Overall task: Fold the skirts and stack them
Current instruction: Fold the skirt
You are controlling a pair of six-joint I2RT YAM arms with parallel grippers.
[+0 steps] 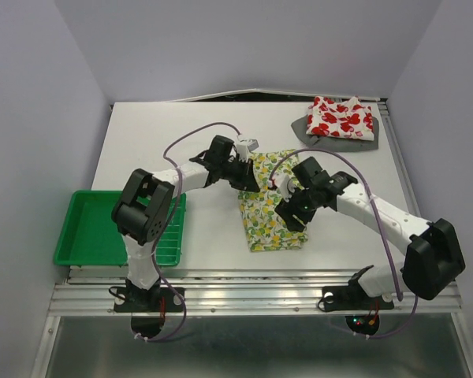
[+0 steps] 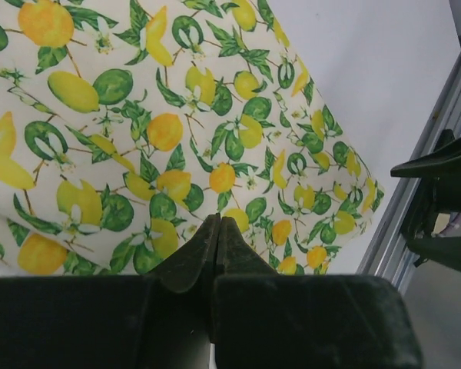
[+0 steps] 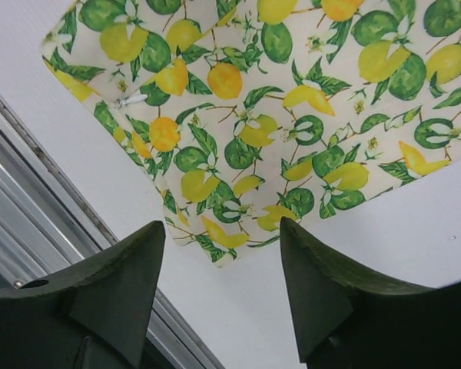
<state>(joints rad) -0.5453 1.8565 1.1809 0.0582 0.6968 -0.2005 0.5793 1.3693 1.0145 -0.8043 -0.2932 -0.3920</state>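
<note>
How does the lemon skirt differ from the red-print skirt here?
The lemon skirt shows yellow lemons and green leaves; the red-print skirt shows red shapes. The lemon skirt lies on the bare table, mid-table; the red-print skirt sits atop the grey skirt at the far right corner. Both have white grounds.

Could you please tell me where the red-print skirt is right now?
In the top view the red-print skirt lies at the far right corner of the table, atop the grey skirt, beyond the lemon skirt.
</note>
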